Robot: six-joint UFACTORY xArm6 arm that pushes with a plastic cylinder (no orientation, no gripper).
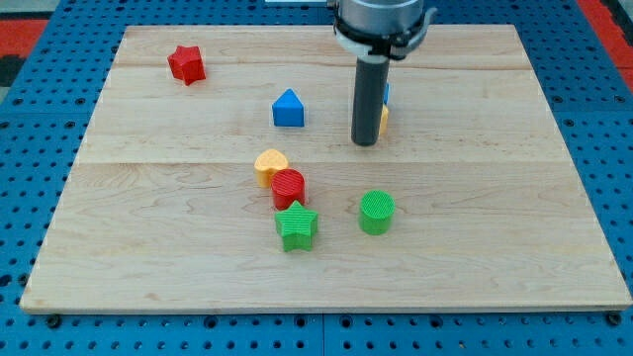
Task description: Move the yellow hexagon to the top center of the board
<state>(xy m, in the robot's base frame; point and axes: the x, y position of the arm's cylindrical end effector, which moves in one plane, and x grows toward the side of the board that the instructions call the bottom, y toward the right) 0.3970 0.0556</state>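
The arm comes down from the view's top edge, right of centre, and ends in a straight dark rod standing upright. There is no claw on it, so nothing is spread, pressed together or pinching; the rod's lower end, my tip (365,143), rests on the wooden board (495,247) in its upper middle part.

Just behind the rod on its right side, a sliver of yellow block (383,120) shows, with a sliver of blue block (386,95) above it. Both are mostly hidden by the rod, so their shapes cannot be made out, nor whether the tip touches them.

A blue triangular block (288,109) sits to the left of the tip, apart from it. A red star (186,63) lies near the board's top left corner.

Below the tip and to its left, three blocks cluster: a yellow-orange rounded block (270,166), a red cylinder (289,187) touching it, and a green star (297,226) just below. A green cylinder (376,212) stands alone at lower right of the cluster.
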